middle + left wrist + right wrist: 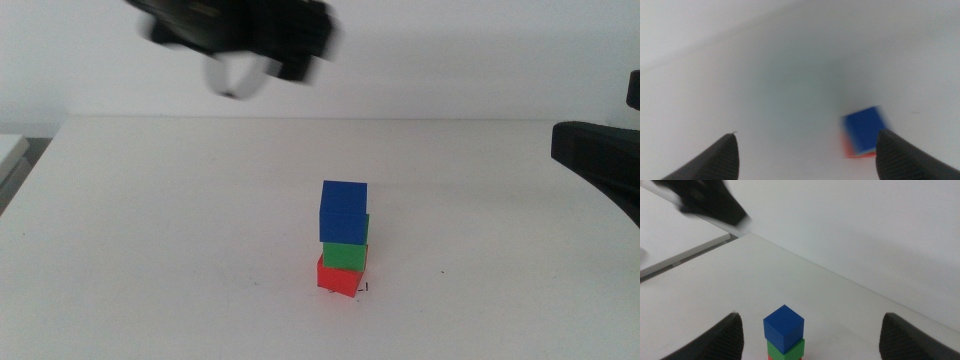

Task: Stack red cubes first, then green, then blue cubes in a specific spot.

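Note:
The blue cube (344, 211) sits on the green cube (346, 256), which sits on the red cube (337, 275), in one slightly twisted stack. Tiny black corner marks (363, 288) of the spot show at the red cube's base. My left gripper (245, 50) is blurred, high above and behind the stack. In the left wrist view it (807, 150) is open and empty, with the blue cube (865, 129) far below. My right gripper (811, 317) is open and empty, facing the blue cube (784, 326) and green cube (785, 348). It waits at the right edge (595, 155).
A lone black speck (445, 271) lies right of the stack. A white surface (10, 150) adjoins the table's left edge. A white wall stands behind the table. The blurred left arm (710, 202) shows in the right wrist view.

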You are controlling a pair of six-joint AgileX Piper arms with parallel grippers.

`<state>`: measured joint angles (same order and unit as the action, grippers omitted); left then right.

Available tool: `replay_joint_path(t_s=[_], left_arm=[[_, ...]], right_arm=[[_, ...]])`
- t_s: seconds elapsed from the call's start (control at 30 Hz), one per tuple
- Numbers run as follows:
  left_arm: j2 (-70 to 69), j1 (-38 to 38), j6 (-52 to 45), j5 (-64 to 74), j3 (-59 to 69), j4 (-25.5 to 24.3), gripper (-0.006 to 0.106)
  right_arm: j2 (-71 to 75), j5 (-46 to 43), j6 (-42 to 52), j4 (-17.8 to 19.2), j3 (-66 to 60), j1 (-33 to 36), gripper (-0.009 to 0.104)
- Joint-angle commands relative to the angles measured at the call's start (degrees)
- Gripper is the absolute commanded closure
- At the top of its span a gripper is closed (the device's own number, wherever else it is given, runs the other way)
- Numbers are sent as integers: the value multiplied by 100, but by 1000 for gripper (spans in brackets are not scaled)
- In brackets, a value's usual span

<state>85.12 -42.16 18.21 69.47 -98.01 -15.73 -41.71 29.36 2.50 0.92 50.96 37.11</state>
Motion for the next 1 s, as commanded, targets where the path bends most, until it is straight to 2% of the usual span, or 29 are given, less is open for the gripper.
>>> replay_joint_path(t_s=[0.0,0.1,0.17,0.3,0.4,0.63,0.97], left_arm=[[-652,293,-572,49,225,-131,7],[-1339,925,-850,49,714,-42,7],[-1878,1470,-1179,49,1103,366,7],[-2971,2840,-2375,-342,2060,1497,7],[-3436,3601,-2575,-568,2694,1881,7],[-4056,3802,-2575,-817,3099,2102,7],[-4218,3802,-2575,-892,3110,2026,7]], right_arm=[[25,-68,14,15,-30,-49,12],[25,-68,3,15,-30,-49,12],[25,-68,3,15,-30,-49,12],[25,-68,3,15,-30,-49,12],[25,-68,4,5,-30,-49,12],[25,-68,4,5,-30,-49,12],[25,-68,4,5,-30,-49,12]])
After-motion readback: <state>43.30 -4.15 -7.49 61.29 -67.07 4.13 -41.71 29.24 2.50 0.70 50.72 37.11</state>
